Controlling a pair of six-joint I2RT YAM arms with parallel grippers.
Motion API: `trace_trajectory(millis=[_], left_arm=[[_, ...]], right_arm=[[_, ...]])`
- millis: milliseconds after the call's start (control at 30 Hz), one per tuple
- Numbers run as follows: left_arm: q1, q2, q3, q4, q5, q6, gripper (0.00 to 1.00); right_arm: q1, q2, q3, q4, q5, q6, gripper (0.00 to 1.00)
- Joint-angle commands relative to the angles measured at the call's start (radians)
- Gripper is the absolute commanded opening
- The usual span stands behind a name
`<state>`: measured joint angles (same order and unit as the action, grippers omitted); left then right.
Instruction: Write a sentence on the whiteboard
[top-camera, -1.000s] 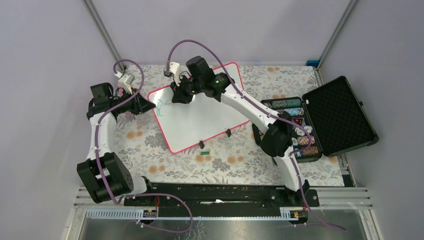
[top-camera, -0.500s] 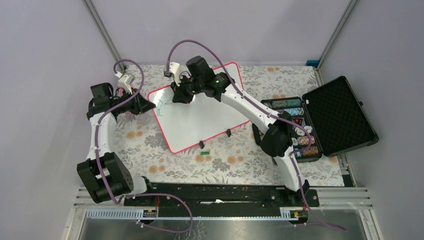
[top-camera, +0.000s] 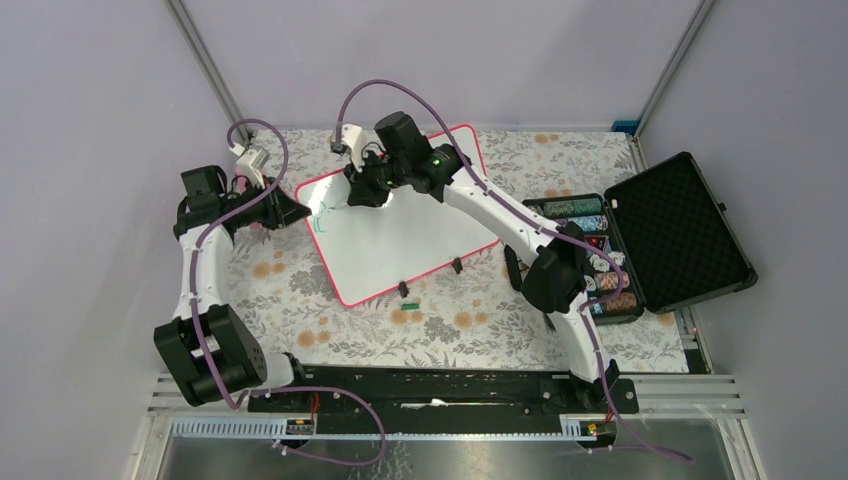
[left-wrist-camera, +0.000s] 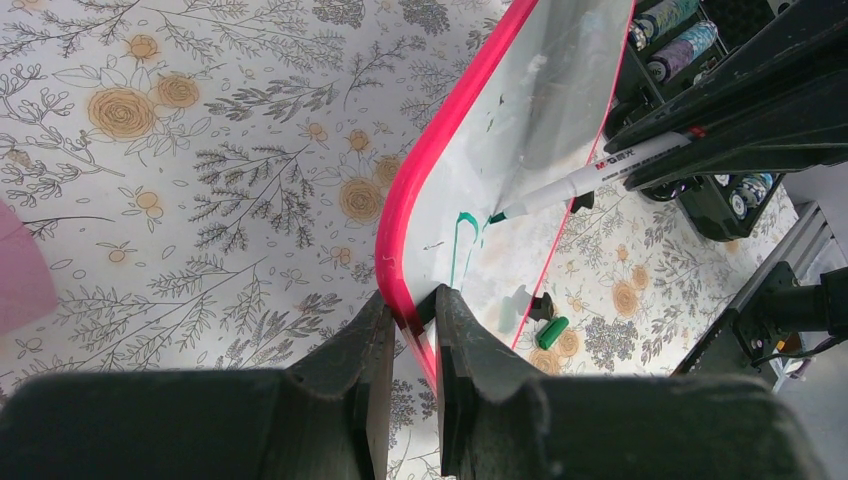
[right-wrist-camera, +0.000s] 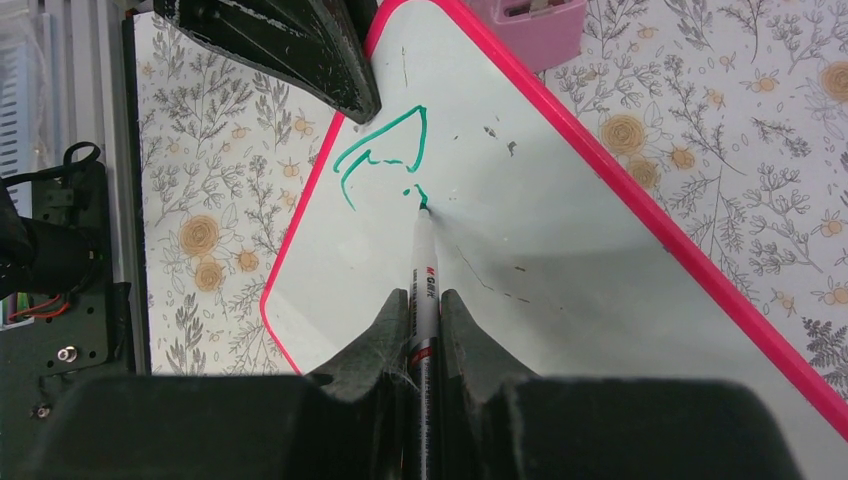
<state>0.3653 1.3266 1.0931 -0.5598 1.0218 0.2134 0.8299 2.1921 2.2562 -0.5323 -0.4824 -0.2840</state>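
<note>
The whiteboard (top-camera: 400, 240) with its pink-red frame lies slanted on the flowered cloth. My left gripper (top-camera: 290, 210) (left-wrist-camera: 412, 305) is shut on the board's left edge, one finger on each side of the frame (left-wrist-camera: 400, 240). My right gripper (top-camera: 362, 195) (right-wrist-camera: 422, 300) is shut on a white marker (right-wrist-camera: 424, 260) (left-wrist-camera: 590, 178), whose green tip touches the board (right-wrist-camera: 560, 270). The sentence (right-wrist-camera: 385, 160) (left-wrist-camera: 462, 245) is only a few green strokes near the board's left corner, with a small mark at the marker's tip.
An open black case (top-camera: 680, 230) with a tray of poker chips (top-camera: 590, 250) stands at the right. The green marker cap (top-camera: 408, 304) (left-wrist-camera: 551, 331) lies on the cloth near the board's front edge. A pink container (right-wrist-camera: 520, 15) sits to the left of the board.
The right gripper with the marker has shifted slightly to the right over the board. The left arm and the board have not moved.
</note>
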Motion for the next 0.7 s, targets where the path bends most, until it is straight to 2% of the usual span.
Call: trace_trajectory(millis=[0,667], left_arm=[[-0.014,-0.019,0.008,0.012,0.038,0.037,0.0],[-0.017,-0.015,0.013,0.012,0.038,0.036,0.0]], right_arm=[[-0.022,-0.039,-0.017,0.002,0.033,-0.017,0.0],[-0.003,-0.055,-0.11,0.003,0.001,-0.035,0.0]])
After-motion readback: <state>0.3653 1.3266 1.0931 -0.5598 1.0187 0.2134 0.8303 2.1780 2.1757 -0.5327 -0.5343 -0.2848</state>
